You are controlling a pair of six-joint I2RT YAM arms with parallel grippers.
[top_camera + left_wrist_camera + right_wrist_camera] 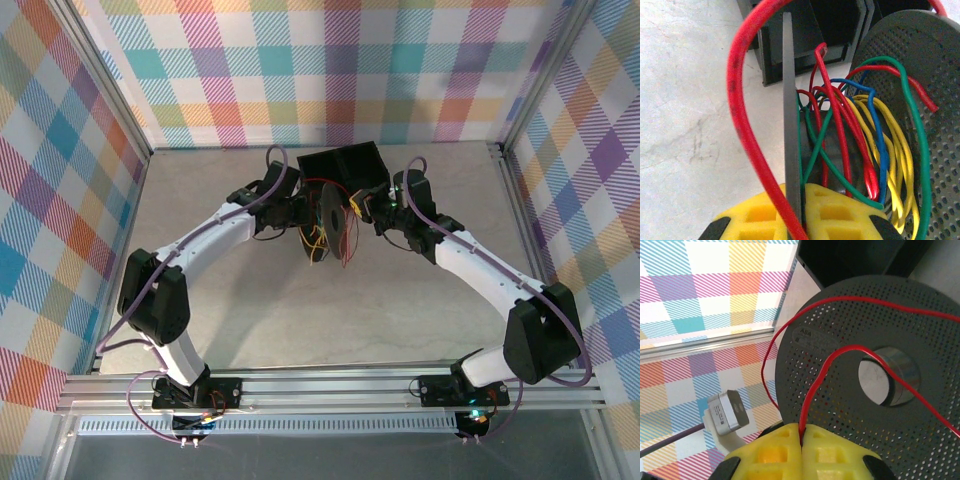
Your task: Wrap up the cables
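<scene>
Top view: the left gripper (305, 216) and right gripper (366, 209) flank the upright spool (330, 212). The cables (322, 245) dangle under it. A black box (345, 165) sits just behind, with bare table (250, 310) toward me.

Left wrist: my fingers are pinched tight on the spool's flange edge beside a red cable.

Right wrist: the fingers are clamped on a red strand (810, 390) that crosses the flange. The wall is near on the left.
</scene>
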